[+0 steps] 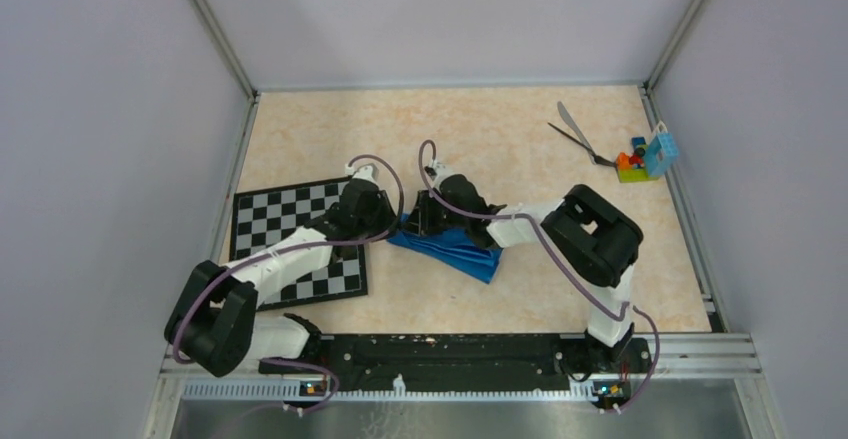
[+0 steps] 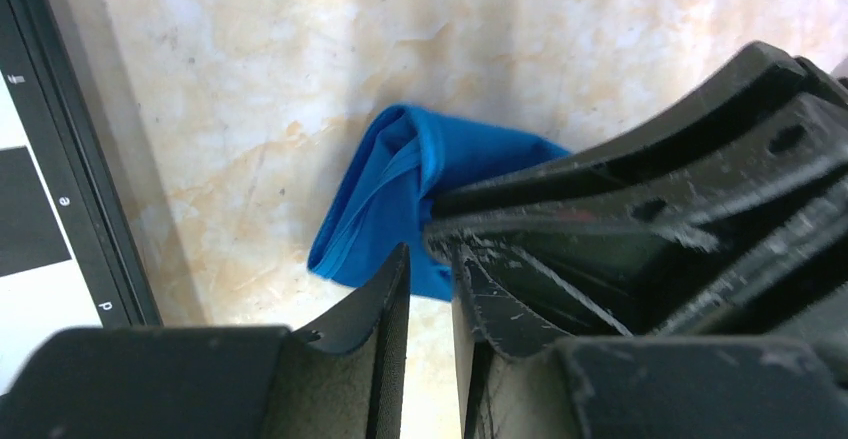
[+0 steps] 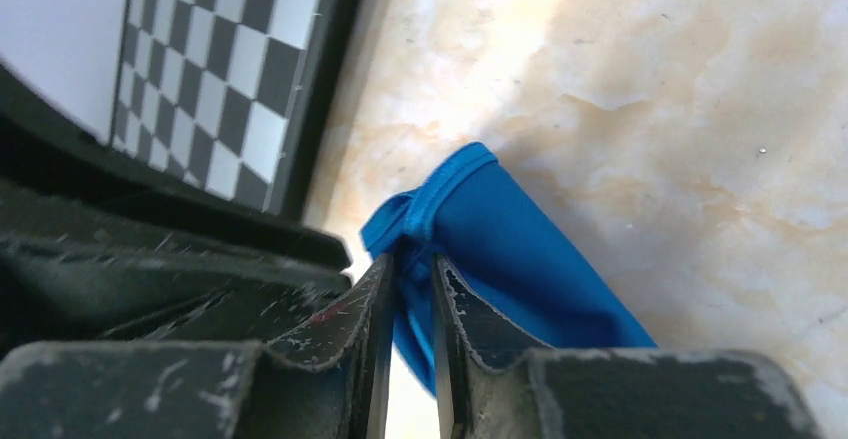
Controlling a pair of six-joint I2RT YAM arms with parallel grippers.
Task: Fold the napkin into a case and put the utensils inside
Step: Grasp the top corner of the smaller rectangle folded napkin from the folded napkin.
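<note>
The blue napkin [image 1: 455,249] lies folded into a narrow strip on the table, right of the chessboard. My right gripper [image 1: 424,221] is slightly open at its left end, and blue cloth [image 3: 500,249] shows beyond the fingers [image 3: 460,309]. My left gripper [image 1: 390,225] is at that same end with its jaws almost together, their tips on the cloth's edge [image 2: 385,204]. The two grippers touch side by side. The utensils [image 1: 575,134], one silver-grey and one thin black, lie crossed at the far right, away from both grippers.
The black-and-white chessboard [image 1: 290,221] lies left of the napkin, under my left arm. Small colourful toy blocks [image 1: 645,159] sit at the far right edge beside the utensils. Metal rails and walls border the table.
</note>
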